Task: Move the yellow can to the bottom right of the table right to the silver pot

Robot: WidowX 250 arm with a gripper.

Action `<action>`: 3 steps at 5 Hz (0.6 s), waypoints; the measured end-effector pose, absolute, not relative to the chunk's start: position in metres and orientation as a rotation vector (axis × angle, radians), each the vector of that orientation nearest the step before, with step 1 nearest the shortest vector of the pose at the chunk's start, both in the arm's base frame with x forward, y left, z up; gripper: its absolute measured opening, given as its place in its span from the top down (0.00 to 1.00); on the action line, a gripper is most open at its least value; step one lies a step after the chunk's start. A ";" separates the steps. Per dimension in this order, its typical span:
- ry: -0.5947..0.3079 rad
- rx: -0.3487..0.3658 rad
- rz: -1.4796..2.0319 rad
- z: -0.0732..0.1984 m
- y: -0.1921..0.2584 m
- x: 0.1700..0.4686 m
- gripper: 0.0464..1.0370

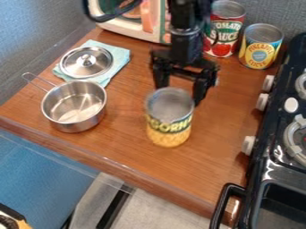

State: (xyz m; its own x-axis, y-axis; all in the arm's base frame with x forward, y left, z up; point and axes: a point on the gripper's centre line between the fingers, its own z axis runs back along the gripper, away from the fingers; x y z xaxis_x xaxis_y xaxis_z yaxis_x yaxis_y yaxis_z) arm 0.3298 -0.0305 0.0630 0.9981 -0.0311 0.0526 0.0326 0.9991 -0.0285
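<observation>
Tabletop (128, 129) of brown wood carries the work. My arm (186, 33) is the only one present, so no choice of nearer arm arises. Claw (180, 93) hangs over the middle of the wood, fingers spread, pinching nothing. Yellow corn can (169, 129) stands upright just below the claw in the camera view, long axis vertical, top rim close by the fingertips; the claw is pushing it. It is already to the right of the pot, but at mid-table, with the bottom right corner further down. Judged step: keep pushing the can toward the front edge with the spread fingers low behind it, without closing. Estimate: task under way, the can already being slid. Risk: a low finger could catch the rim and tip the can. Count, by size: stove (263, 156), one, at the right; toy microwave (130, 24), one, at the rear; saucepan (73, 109), silver, one, at the left; turquoise cloth (120, 58), one; cans, three, being the corn can plus tomato sauce (224, 33) and pineapple (259, 51) at the back right; pot lid (87, 67), one, lying on the cloth.
</observation>
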 end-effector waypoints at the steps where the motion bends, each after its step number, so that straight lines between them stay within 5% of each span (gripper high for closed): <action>1: -0.071 -0.020 -0.073 0.067 -0.027 0.301 0.04; 3: -0.126 0.007 -0.107 0.071 -0.024 0.281 0.04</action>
State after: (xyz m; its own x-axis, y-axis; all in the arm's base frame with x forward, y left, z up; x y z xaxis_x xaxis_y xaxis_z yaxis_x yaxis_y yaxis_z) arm 0.2810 -0.0245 0.0708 0.9863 -0.1069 0.1253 0.1061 0.9943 0.0136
